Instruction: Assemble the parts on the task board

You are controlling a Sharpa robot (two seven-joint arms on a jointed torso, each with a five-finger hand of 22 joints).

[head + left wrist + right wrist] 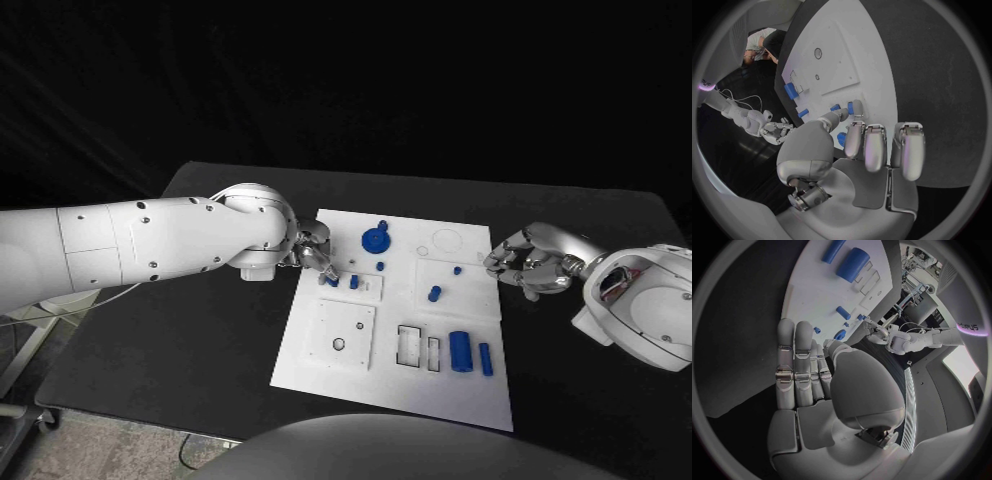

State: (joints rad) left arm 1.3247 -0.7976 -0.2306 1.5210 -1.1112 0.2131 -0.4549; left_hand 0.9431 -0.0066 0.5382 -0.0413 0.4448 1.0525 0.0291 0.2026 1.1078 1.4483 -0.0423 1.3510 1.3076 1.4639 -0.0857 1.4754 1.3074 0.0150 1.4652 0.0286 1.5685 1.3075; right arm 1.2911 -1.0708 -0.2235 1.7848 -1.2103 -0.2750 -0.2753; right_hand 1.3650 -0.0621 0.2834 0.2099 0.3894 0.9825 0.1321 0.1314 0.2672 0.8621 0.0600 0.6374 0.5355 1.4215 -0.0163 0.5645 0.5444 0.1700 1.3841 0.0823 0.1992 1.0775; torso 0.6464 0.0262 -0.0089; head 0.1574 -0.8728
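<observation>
Two robot hands (315, 254) (522, 262), fingertips obscuring parts (353, 282)

The left hand (307, 252) hangs over the left edge of the white task board (329, 365), its fingers down among small blue pieces (343, 282) that crowd that spot. The right hand (522, 262) sits at the board's right edge, off the plate, with a small blue peg (457, 270) and a blue piece (434, 293) between the two hands. Near the front right corner, a blue block (460, 351) and blue bar (486, 358) stand close together beside two rectangular slots (420, 346), while the board's front left part lies bare around a raised square plate (343, 333).
</observation>
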